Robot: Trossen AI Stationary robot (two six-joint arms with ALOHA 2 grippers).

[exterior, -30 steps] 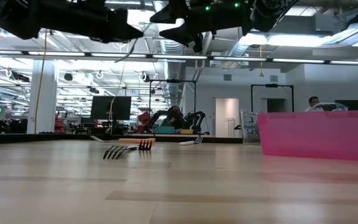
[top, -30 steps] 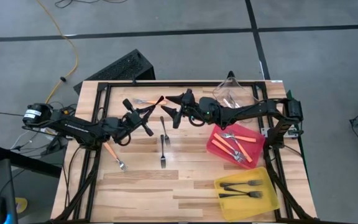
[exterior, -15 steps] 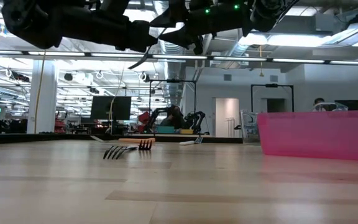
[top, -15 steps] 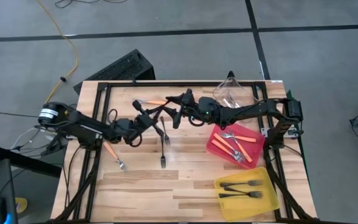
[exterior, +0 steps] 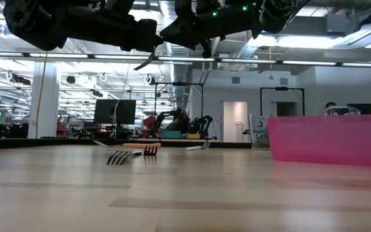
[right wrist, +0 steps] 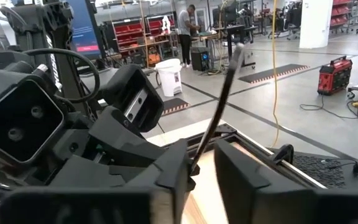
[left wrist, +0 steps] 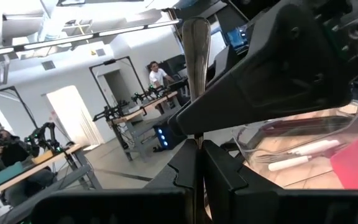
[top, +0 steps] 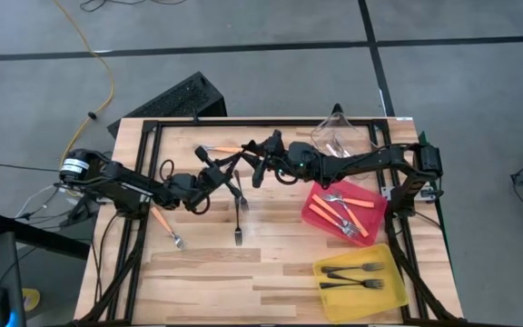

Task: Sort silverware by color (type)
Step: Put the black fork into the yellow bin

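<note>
My left gripper (top: pixel 231 167) is shut on a thin dark glossy fork (left wrist: pixel 196 56) held above the table's far middle. My right gripper (top: pixel 254 161) faces it tip to tip, open. Its fingers stand on either side of the same fork (right wrist: pixel 222 93); I cannot tell whether they touch it. Two black forks (top: pixel 241 195) (top: pixel 238 232) and an orange-handled fork (top: pixel 164 224) lie flat on the table. Another orange-handled fork (top: pixel 214 148) lies near the far edge. My left gripper pinches the fork's shaft (left wrist: pixel 195 134) between its two fingers. The fingers come level from the table's left. The fork's rounded end (left wrist: pixel 196 25) sticks out past the fingertips toward my right gripper. The fork is clear of the table (exterior: pixel 144 62).
A red bin (top: pixel 371 216) with orange-handled forks stands at the right. A yellow bin (top: pixel 393 272) with black forks stands at the near right, and a clear bin (top: pixel 352 134) with pale forks at the far right. People show in the room beyond.
My left gripper has carried the fork toward the table's right, up to my right gripper, and then held still. The fork has stayed clear of the table.
</note>
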